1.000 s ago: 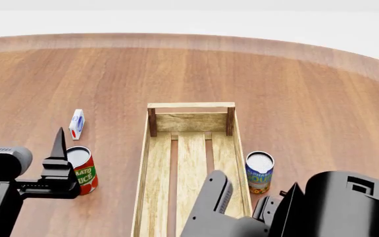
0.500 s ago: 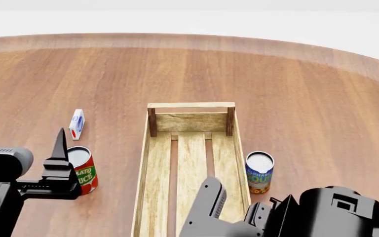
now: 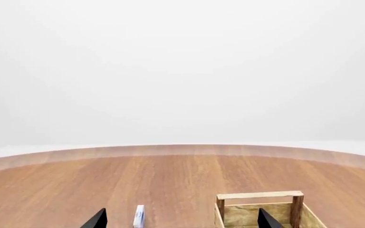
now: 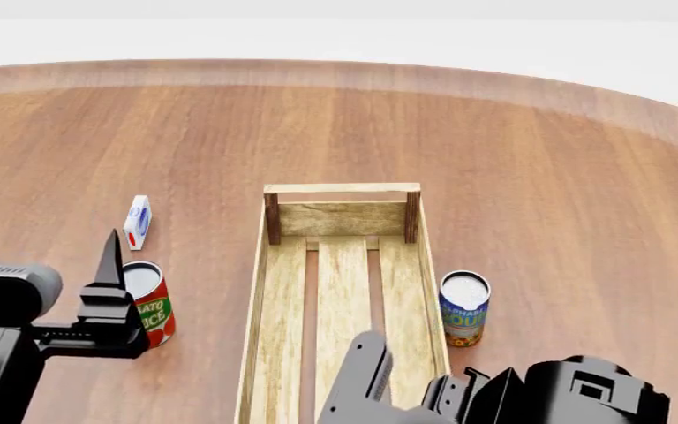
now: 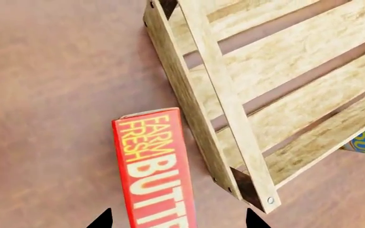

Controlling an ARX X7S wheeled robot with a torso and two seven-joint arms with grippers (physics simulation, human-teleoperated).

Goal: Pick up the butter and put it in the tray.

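Butter cut off, unseen from head

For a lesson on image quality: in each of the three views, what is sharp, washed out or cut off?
Head view: even light, tray sharp, arms crop the bottom. Left wrist view: mostly blank white backdrop, table low. Right wrist view: butter lettering crisp but cut by the frame edge.

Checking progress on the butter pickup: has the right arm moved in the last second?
Yes. In the head view the right arm has dropped lower against the tray.
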